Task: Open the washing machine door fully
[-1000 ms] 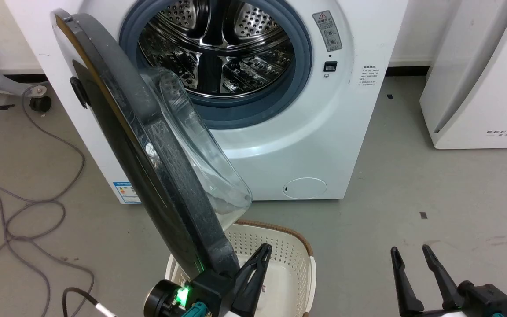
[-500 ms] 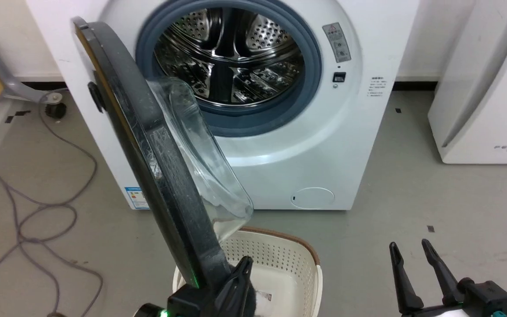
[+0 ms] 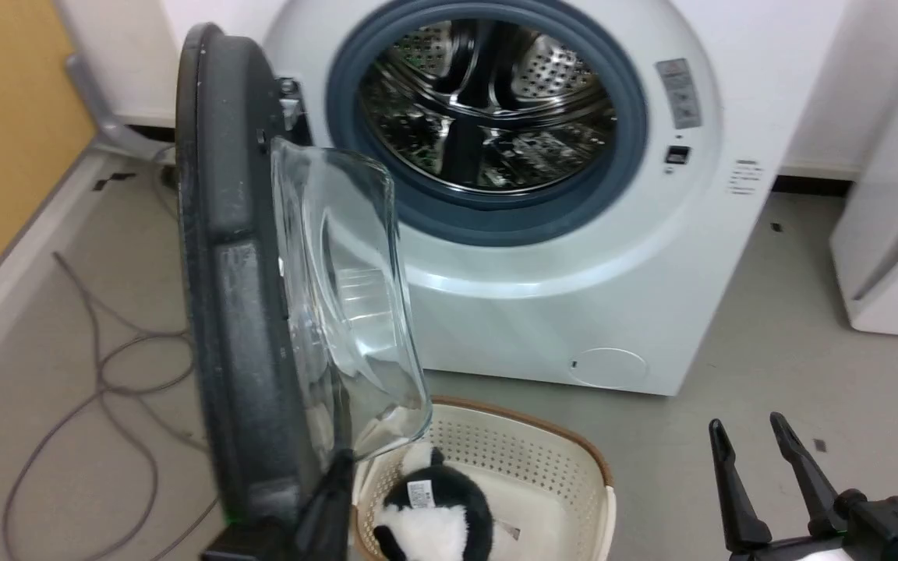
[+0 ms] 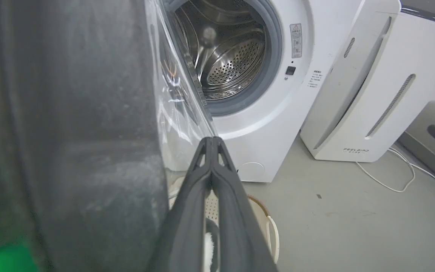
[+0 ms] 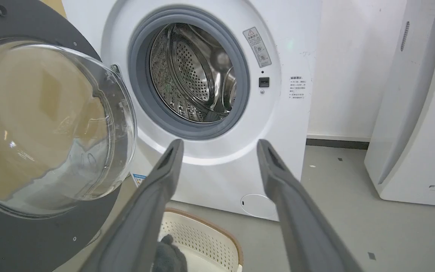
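Before the white washer [image 3: 542, 312], head view: the washing machine door [image 3: 238, 312] now stands edge-on, roughly square to the washer's front, where half a second ago it slanted across the opening; the camera has also shifted. Its glass bowl [image 3: 340, 273] overhangs a basket [image 3: 574, 467]. The left gripper [image 3: 342, 467] lies against the door's lower inner rim. Left wrist view: that claw's fingers are pressed together, pinching nothing, with the door's inner face just beside them. Right wrist view: the right gripper [image 5: 220, 141] hangs spread and idle, well apart from the door. Judgement: the door is about half open, and more outward swing remains.
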Robot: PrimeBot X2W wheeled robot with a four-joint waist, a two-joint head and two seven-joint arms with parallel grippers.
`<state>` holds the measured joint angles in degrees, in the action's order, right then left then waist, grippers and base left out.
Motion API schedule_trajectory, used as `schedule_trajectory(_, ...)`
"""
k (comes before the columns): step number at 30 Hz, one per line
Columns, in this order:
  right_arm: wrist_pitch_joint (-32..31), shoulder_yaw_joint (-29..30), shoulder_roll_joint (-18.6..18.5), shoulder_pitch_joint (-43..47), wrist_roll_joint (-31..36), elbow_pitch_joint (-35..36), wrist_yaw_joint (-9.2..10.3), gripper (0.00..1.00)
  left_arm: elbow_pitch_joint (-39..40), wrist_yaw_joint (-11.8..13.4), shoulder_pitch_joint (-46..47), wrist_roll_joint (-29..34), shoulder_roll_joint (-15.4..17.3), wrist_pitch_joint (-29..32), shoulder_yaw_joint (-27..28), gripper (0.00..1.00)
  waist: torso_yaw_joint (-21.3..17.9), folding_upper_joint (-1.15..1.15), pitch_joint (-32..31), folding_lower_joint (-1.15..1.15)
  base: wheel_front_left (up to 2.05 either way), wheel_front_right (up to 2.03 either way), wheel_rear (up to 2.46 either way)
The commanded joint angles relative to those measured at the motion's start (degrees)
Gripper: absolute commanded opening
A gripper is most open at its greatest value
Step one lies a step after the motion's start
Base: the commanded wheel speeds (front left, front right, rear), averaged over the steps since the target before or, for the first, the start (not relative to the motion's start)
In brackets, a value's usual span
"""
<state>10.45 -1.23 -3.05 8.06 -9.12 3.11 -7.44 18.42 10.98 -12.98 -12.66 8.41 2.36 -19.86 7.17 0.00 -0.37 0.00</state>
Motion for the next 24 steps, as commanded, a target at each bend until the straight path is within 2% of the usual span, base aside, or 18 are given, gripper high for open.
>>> schedule_trajectory(1, -0.2, 0.2, 0.2, 1.1, -0.1, 0.7, -0.05, 1.0, 0.5, 0.6, -0.9, -0.3, 0.6, -0.9, 1.3, 0.0, 1.7, 0.0, 0.1, 0.0, 0.0, 0.0, 0.0)
schedule_trajectory(8, -0.8, 0.8, 0.2, 1.1, -0.3, 1.5, -0.05, 1.0, 1.8, 2.9, -1.7, -1.5, 2.2, -3.5, 7.3, 0.0, 5.1, 0.0, 0.5, 0.0, 0.0, 0.0, 0.0)
schedule_trajectory(13, -1.2, 0.5, 0.2, 1.0, -0.3, 1.9, -0.05, 1.0, 0.7, 4.1, -1.0, -3.5, 3.5, -5.3, 12.7, 0.0, 5.9, 0.0, 0.7, 0.0, 0.0, 0.0, 0.0)
schedule_trajectory(17, -1.5, 0.2, 0.2, 0.8, -0.1, 2.2, -0.05, 1.0, -2.6, 3.6, 0.4, -8.8, 3.6, -8.4, 18.7, 0.0, 5.8, 0.0, 0.8, 0.0, 0.0, 0.0, 0.0)
schedule_trajectory(24, -2.2, 0.5, 0.2, 0.7, 0.0, 2.7, -0.05, 1.0, -12.9, 1.0, 5.6, -14.5, 7.1, -13.4, 27.4, 0.0, 4.9, 0.0, 1.2, 0.0, 0.0, 0.0, 0.0)
